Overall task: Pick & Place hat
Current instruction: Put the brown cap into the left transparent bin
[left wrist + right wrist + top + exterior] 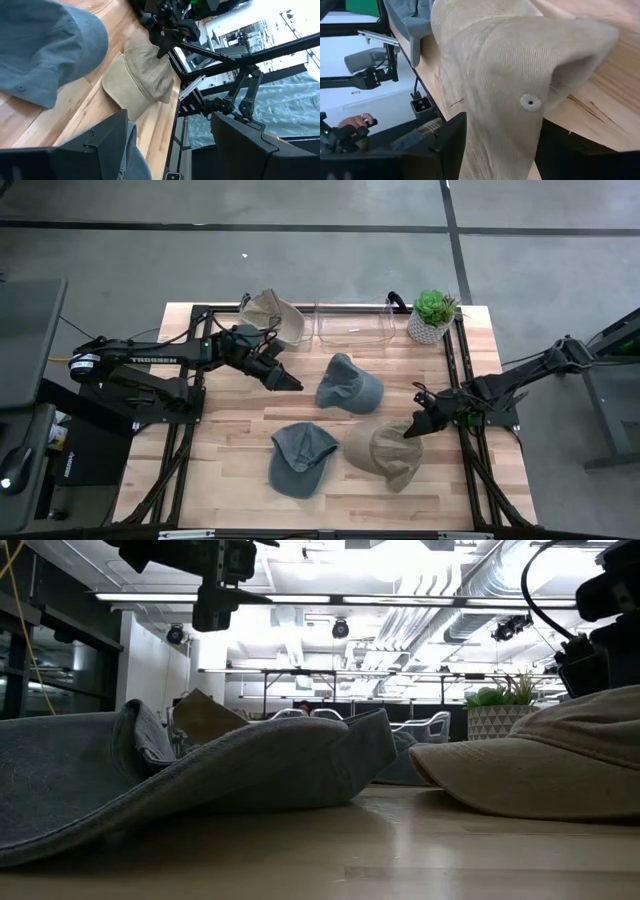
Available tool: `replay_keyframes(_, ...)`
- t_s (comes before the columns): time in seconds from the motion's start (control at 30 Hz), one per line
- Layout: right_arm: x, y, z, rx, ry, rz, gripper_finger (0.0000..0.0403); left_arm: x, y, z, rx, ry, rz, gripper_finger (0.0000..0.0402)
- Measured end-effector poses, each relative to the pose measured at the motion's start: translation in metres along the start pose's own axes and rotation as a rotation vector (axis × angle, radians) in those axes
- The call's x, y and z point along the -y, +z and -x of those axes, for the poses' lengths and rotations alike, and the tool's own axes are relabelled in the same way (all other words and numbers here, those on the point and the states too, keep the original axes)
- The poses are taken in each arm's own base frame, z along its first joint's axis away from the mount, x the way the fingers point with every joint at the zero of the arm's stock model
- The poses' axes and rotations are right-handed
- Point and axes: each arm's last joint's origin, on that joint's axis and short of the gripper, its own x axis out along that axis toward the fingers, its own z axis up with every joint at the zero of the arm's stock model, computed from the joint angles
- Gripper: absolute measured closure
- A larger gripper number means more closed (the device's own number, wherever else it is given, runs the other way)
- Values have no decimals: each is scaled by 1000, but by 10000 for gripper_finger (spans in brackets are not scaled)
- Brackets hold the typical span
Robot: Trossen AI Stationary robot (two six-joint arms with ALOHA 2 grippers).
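A beige cap (383, 453) lies near the table's right side, also large in the low view (560, 765). My right gripper (411, 429) is at its right-hand edge, closing on the cloth (500, 145). Two blue-grey caps lie on the wood, one mid-table (349, 385) and one at the near side (300, 459). My left gripper (296, 383) hovers open just left of the mid-table cap, raised above the table (215, 590). In its wrist view (167, 130) nothing sits between its fingers. A second beige cap (272, 316) rests at the far edge. My right gripper is closing on the beige cap's crown cloth at its right-hand edge (490, 115), not yet pinched between the two fingers (450, 145). It comes slanting down from the table's right. The cloth is bunched into a raised fold (580, 45), while the rest of the cap lies on the table.
A clear plastic bin (352, 326) and a potted succulent (432, 315) stand along the far edge. Black frame rails (463, 380) border the table's sides. Bare wood shows at the near left (220, 470). A person's hand (357, 120) shows beyond the table.
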Motion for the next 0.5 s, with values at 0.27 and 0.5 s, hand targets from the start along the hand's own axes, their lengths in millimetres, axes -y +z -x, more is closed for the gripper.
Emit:
replay_keyframes(0.27, 0, 0, 0, 1, 0, 24, 244, 0, 0, 0, 1, 0, 5, 138)
replay_keyframes(0.5, 0, 0, 0, 2, 2, 44, 320, 0, 0, 0, 3, 2, 22, 138)
